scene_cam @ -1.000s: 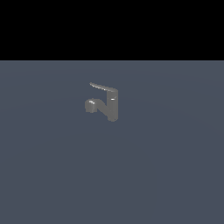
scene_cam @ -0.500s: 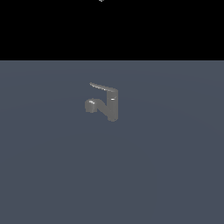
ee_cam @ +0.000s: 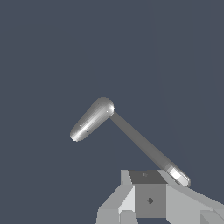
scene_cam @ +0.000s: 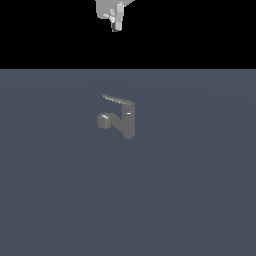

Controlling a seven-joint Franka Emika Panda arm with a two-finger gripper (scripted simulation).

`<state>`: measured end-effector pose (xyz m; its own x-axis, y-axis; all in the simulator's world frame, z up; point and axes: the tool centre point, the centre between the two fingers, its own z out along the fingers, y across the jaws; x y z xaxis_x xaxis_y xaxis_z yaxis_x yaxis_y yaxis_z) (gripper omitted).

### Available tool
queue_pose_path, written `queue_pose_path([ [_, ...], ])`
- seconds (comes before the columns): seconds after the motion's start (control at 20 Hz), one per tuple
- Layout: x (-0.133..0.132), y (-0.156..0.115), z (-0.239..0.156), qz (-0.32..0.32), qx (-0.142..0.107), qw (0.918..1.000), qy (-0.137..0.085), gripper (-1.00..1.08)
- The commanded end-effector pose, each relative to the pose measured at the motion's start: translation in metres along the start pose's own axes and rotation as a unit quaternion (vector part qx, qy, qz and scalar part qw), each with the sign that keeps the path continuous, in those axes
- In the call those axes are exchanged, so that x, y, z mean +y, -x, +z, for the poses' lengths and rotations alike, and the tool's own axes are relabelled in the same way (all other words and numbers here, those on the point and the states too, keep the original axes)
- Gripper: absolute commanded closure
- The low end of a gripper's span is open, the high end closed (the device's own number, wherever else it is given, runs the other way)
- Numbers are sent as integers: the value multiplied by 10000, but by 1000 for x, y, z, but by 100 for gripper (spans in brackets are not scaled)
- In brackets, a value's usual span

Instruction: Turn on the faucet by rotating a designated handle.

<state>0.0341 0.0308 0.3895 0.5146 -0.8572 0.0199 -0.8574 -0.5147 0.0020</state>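
Note:
The faucet stands on the grey floor in the middle of the exterior view, with an upright cylinder and an angled spout ending in a rounded head. The handle is a thin lever on top, pointing to the exterior view's left. My gripper hangs high above the faucet at the top edge, touching nothing. In the wrist view, the shiny tapered handle and the long spout lie far below my gripper. The frames do not show how the jaws stand.
The flat grey floor stretches all around the faucet. Nothing else stands on it. A black background lies above the floor's far edge.
My gripper has come down into the top of the exterior view; one second ago it was out of view. The faucet and its handle have not moved.

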Motion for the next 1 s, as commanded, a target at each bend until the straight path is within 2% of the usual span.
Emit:
queue_pose_path([
  [0.0, -14, -5, 13, 295, 5, 9996, 4, 108],
  [0.25, -41, -13, 42, 870, 5, 9962, 11, 108],
  [0.5, -65, -20, 74, 1444, -2, 9895, 14, 108],
  [0.95, -104, -30, 137, 2473, -35, 9689, 17, 108],
])
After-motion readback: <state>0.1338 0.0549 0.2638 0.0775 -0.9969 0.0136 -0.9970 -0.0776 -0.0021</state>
